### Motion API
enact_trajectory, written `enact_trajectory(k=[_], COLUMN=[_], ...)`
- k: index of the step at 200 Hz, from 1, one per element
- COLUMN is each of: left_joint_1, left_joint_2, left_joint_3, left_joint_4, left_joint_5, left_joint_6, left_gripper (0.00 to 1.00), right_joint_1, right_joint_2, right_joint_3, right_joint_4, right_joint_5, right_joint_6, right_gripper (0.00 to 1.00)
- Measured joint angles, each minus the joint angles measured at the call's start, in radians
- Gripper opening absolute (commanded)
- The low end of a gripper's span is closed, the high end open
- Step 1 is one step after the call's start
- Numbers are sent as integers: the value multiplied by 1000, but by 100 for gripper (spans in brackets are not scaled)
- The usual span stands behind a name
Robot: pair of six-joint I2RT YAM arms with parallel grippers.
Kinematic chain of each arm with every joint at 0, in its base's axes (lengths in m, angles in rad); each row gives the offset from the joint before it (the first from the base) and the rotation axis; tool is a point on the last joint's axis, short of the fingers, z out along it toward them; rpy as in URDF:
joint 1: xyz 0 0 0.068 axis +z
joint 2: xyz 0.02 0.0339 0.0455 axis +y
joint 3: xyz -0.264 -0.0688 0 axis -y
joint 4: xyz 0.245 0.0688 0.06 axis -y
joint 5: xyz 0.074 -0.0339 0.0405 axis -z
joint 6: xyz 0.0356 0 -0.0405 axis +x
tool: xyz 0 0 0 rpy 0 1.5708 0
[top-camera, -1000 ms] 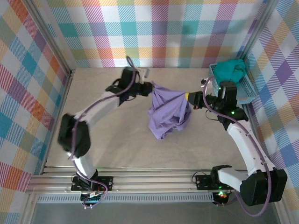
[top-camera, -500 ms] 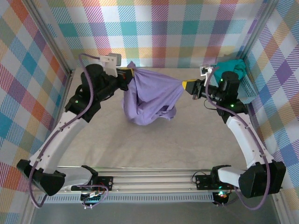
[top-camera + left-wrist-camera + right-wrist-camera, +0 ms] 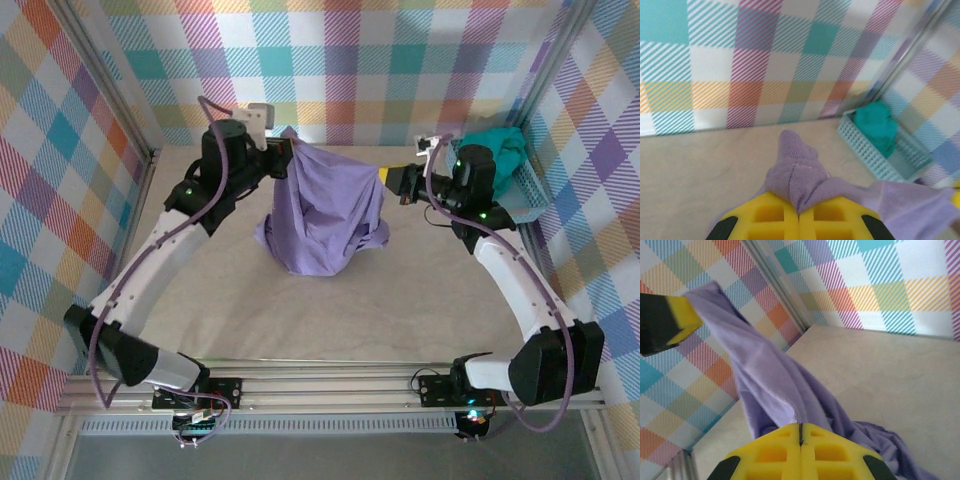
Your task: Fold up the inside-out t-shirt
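Observation:
The lavender-purple inside-out t-shirt (image 3: 325, 205) hangs stretched between my two grippers above the back of the table, and its lower folds bunch on the surface. My left gripper (image 3: 284, 156) is shut on the shirt's left upper corner, with cloth (image 3: 799, 170) bulging out past the yellow pads (image 3: 771, 219). Opposite it, my right gripper (image 3: 392, 178) is shut on the right upper corner, cloth (image 3: 775, 390) running from its pads (image 3: 770, 452) across to the left gripper (image 3: 682, 315).
A light blue basket (image 3: 528, 185) stands against the right wall at the back, holding a teal-green garment (image 3: 495, 148); the basket (image 3: 880, 155) is also in the left wrist view. Plaid walls close in the table (image 3: 250, 310) on three sides.
Both grippers have risen and drawn apart, the left arm swinging back and left, so the bunched shirt is now stretched into a hanging sheet. Both grips stayed shut.

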Motion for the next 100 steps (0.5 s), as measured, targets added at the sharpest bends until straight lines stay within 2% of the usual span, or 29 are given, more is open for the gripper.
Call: enact_trajectory(k=[27,52,79,96,100], left_joint_1=[-31,-154,-349,-431,-446], left_joint_2=[-200,-309,-302,-244,-226], left_joint_3=[-230,-418,-557,-605,-613], left_joint_4=[100,182,203,195,191], left_joint_5=[54,82,130,165,173], left_joint_6=[-51,-68,-35,-7,0], left_gripper=[0,0,0,0,3], right_joint_1=[-2,-9,-11,-11,-10], right_joint_2=[-63,-95,-94,-96,-98], right_joint_3=[0,24,39,-21,-43], right_joint_4=[-59,-79,-106,-122,-123], right_joint_5=[123,171,169,172,174], right_joint_6=[-78,-118,-117,-108,-107], right_gripper=[0,0,0,0,0])
